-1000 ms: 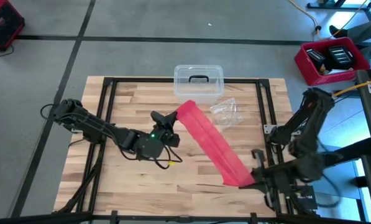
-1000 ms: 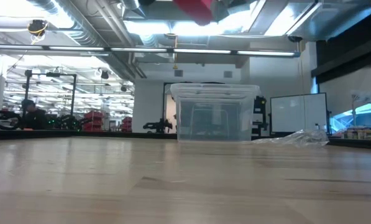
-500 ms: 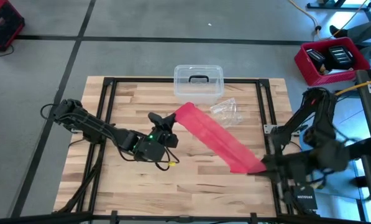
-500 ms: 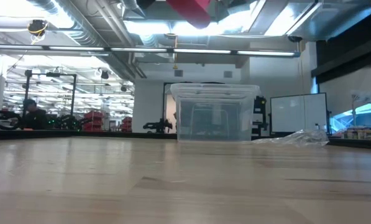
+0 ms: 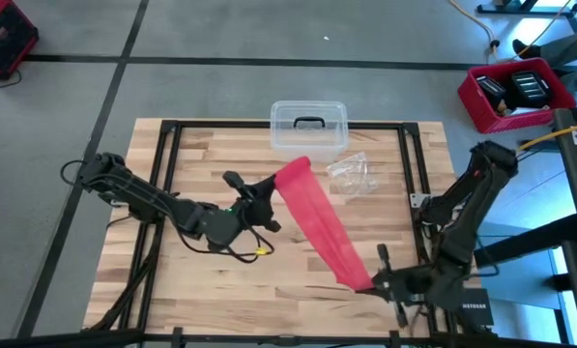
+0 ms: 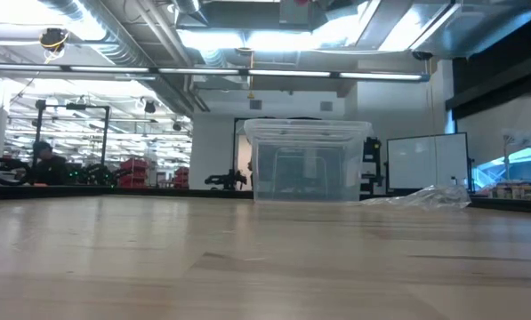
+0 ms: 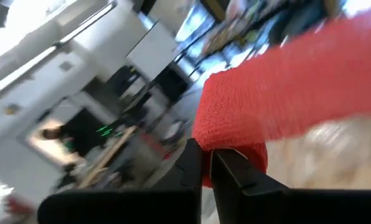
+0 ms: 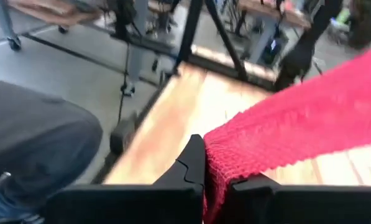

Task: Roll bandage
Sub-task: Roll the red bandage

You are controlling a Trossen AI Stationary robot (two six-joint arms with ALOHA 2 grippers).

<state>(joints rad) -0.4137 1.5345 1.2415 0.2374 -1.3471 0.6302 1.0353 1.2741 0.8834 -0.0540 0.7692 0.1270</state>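
Note:
The bandage (image 5: 317, 220) is a bright red flat band stretched in the air between my two grippers, slanting from the table's middle toward its near right. My left gripper (image 5: 271, 184) is shut on its far end near the table's middle. My right gripper (image 5: 369, 283) is shut on its near end by the table's near right edge. The band also shows in the left wrist view (image 7: 284, 99) and in the right wrist view (image 8: 297, 124). The low view shows neither the band nor a gripper. My left gripper pinches the bandage's far end (image 7: 205, 155) between its two fingers, which lie about level and point toward the table's right. The end folds around the fingertips. The band runs on from there, lifted clear of the table. My right gripper pinches the bandage's near end (image 8: 217, 163) between its two fingers, coming level from the table's right side. The band runs from the fingers toward my left gripper, drawn straight and clear of the table.
A clear plastic box with a dark handle (image 5: 308, 124) stands at the table's far edge. A crinkled clear wrapper (image 5: 354, 176) lies just near it, to the right. A red bin (image 5: 515, 92) stands on the floor beyond the far right corner. The table's left half is bare wood.
My right gripper has swung with the bandage's near end, first toward the right edge, then back left and toward the near edge. The band has stayed in the air and slants more steeply now. My left gripper has kept its hold and shifted slightly.

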